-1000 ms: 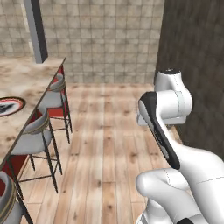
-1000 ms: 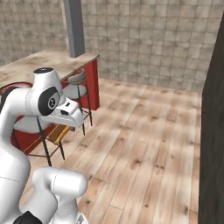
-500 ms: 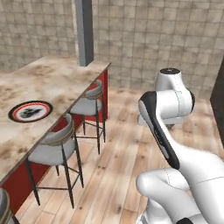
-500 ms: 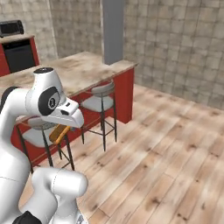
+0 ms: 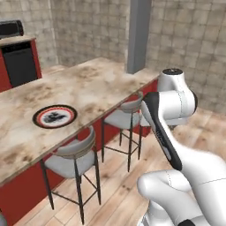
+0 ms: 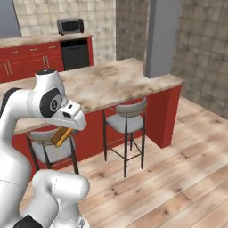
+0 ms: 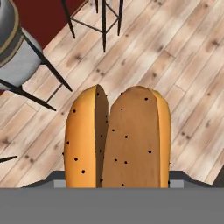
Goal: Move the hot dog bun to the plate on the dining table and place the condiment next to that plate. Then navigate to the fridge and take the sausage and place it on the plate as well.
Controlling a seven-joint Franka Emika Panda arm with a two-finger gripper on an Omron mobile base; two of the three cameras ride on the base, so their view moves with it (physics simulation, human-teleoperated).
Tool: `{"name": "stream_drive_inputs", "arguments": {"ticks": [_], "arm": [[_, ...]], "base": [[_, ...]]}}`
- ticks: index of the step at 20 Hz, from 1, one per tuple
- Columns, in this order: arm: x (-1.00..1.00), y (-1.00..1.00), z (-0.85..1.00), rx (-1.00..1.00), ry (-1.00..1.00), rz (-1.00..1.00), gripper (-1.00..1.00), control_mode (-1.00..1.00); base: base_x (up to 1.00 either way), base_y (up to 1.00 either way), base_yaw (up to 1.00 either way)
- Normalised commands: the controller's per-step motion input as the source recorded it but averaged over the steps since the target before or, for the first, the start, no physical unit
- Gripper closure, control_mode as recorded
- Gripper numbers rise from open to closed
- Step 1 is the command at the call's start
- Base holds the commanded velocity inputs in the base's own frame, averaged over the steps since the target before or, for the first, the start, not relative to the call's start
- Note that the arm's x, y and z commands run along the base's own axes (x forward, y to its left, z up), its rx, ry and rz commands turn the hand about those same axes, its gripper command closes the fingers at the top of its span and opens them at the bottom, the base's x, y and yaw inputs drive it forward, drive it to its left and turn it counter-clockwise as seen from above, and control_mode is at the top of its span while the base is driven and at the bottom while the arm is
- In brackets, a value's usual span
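Note:
My gripper [image 6: 63, 132] is shut on the hot dog bun [image 6: 59, 138], a tan-orange bun held low in front of the arm, over the wooden floor. Seen from the hand, the hot dog bun [image 7: 117, 140] rises from the bottom edge with its dark slit running lengthwise and the fingertips showing on either side. The plate [image 5: 54, 116], white with a black rim and a red ring, lies on the dining table [image 5: 97, 86], left of the arm and apart from the gripper. From the right side, the dining table [image 6: 111, 82] runs behind the hand. The condiment, fridge and sausage are out of view.
Grey bar stools [image 5: 73, 159] [image 5: 123, 118] stand along the table's red base, and one stool [image 7: 11, 46] is close beside the bun. A grey pillar [image 6: 162, 38] rises at the table's end. Red cabinets with a black oven [image 6: 75, 52] and a microwave [image 6: 70, 25] line the back wall.
The whole scene has swung across both base views, so the base has moved; the table, stools and plate now sit nearer and more central. The bun stays in the gripper.

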Motion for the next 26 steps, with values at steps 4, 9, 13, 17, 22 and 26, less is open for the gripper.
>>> {"name": "stream_drive_inputs", "arguments": {"ticks": [4, 9, 13, 17, 22, 26], "arm": [[0.00, 0.00, 0.00, 0.00, 0.00, 0.00, 1.00, 1.00], [0.00, 0.00, 0.00, 0.00, 0.00, 0.00, 1.00, 1.00], [0.00, 0.00, 0.00, 0.00, 0.00, 0.00, 1.00, 1.00], [0.00, 0.00, 0.00, 0.00, 0.00, 0.00, 1.00, 1.00], [0.00, 0.00, 0.00, 0.00, 0.00, 0.00, 1.00, 1.00], [0.48, -0.27, -0.02, 0.01, 0.06, 0.00, 1.00, -1.00]], "base": [[0.82, -0.14, 0.67], [0.72, -0.12, 0.69], [0.67, -0.14, 0.69], [0.65, -0.27, 0.64], [0.81, -0.51, 0.20], [0.41, -0.22, 0.00]]}}
